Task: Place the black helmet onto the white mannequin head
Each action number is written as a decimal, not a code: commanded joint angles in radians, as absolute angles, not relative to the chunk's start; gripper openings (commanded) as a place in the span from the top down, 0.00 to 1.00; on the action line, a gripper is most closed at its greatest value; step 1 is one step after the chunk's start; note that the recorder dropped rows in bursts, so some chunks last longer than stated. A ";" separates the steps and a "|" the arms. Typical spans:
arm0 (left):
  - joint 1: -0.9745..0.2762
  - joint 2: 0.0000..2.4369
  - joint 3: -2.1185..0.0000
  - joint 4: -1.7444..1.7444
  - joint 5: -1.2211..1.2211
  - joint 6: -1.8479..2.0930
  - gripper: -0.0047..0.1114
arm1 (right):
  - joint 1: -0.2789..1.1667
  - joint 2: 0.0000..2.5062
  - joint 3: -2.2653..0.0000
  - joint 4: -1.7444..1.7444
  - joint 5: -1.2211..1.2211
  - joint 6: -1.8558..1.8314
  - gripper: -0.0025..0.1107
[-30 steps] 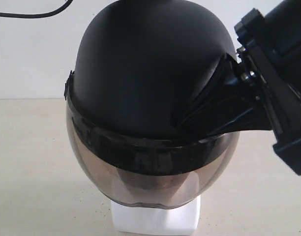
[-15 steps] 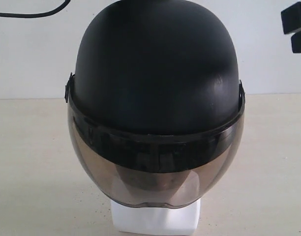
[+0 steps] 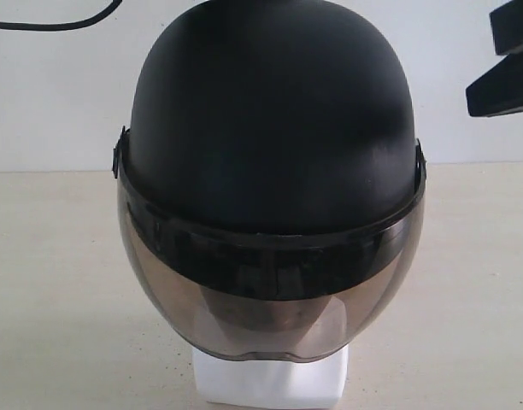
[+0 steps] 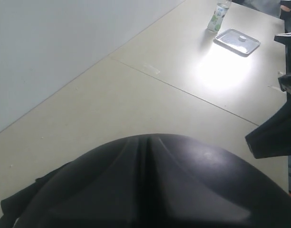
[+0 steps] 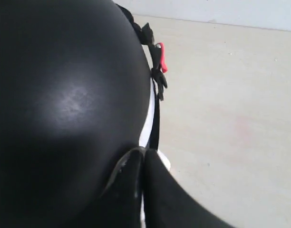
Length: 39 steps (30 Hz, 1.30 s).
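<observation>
Black helmet (image 3: pixel 270 128) seated on white mannequin head (image 3: pixel 270 389), standing on table (image 3: pixel 48 290). Only blocky neck base shows below. Shell matte, upright. Smoky visor (image 3: pixel 270 299) down over face, faint outline behind it. Strap with red clip (image 5: pixel 160 59) hangs at helmet side.

Right gripper (image 5: pixel 143 159): fingers pressed together, nothing between them. Tips just beside helmet rim, contact not determinable. Exterior view: arm raised at upper right, apart from shell.

Left gripper: closed. What it touches cannot be told.

Exterior close, facing black helmet (image 3: pixel 270 128), right wrist beside it
</observation>
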<state>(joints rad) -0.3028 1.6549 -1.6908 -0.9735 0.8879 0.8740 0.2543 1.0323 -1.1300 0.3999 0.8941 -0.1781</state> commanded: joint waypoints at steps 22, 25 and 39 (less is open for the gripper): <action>-0.300 1.664 -1.679 -0.990 0.935 0.882 0.92 | 0.241 1.118 -1.127 0.421 1.015 -0.186 0.98; -0.300 1.637 -1.679 -0.990 0.921 0.893 0.92 | 0.241 1.081 -1.127 0.445 0.897 -0.243 0.98; -0.239 1.203 -1.636 -0.585 0.926 0.664 0.92 | 0.241 0.822 -1.127 0.298 0.686 -0.336 0.98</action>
<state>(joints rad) -0.2418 1.2791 -1.6679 -0.6441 0.9196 0.7199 0.2466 0.8580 -1.1255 0.3032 0.7142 -0.3150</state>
